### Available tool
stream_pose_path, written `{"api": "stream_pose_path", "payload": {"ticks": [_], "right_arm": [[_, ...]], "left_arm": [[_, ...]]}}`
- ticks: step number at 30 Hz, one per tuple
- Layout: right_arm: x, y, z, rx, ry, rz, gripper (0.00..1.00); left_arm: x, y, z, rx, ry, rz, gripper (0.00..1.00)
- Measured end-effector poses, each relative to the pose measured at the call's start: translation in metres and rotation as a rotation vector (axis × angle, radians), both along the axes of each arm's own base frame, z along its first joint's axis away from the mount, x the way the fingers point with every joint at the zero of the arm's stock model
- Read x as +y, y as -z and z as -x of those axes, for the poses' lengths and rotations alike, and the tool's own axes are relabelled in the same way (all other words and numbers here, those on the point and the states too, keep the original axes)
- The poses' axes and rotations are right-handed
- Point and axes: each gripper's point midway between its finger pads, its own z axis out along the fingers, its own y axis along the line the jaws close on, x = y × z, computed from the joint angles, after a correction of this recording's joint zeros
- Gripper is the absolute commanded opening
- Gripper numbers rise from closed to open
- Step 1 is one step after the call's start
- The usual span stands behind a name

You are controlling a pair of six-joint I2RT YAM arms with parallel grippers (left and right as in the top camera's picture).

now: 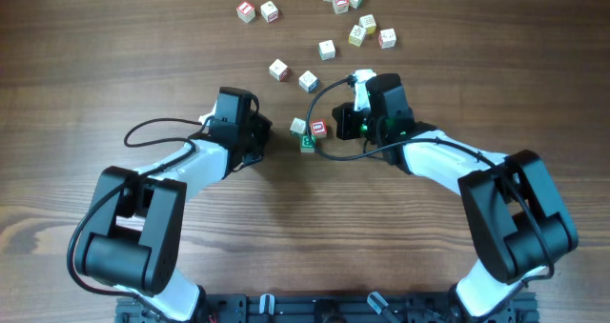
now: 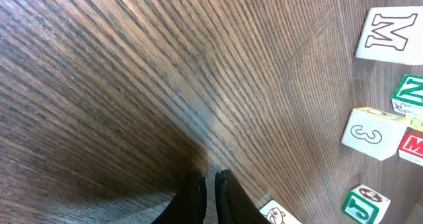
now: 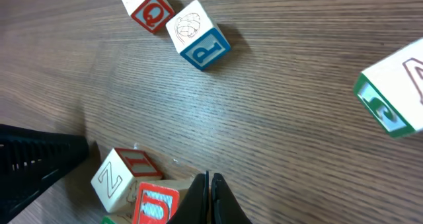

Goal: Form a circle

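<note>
Two arms bend over the wooden table (image 1: 95, 75), the left gripper (image 2: 210, 184) and right gripper (image 3: 210, 187) both pinched narrow on nothing, flanking three clustered cubes (image 1: 308, 132) mid-table, while the other cubes (image 1: 357, 23) lie scattered beyond, so the circle looks barely begun.

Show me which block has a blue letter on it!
The block with the blue P, next to the red Q block in the right wrist view. Every other block there shows red or green, not blue.
</note>
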Motion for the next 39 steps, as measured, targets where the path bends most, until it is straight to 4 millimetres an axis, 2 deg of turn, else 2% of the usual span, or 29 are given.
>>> {"api": "stream_pose_path", "payload": {"ticks": [7,14,39], "right_arm": [[0.004,0.013,0.007,0.049,-0.017,-0.018,0.05],[0.015,0.012,0.013,0.05,-0.049,-0.023,0.05],[0.021,0.004,0.009,0.006,-0.077,-0.048,0.05]], "left_arm": [[0.0,0.0,0.0,0.0,-0.001,-0.001,0.12],[0.0,0.0,0.0,-0.001,0.0,-0.002,0.12],[0.0,0.0,0.0,-0.002,-0.001,-0.002,0.13]]}}
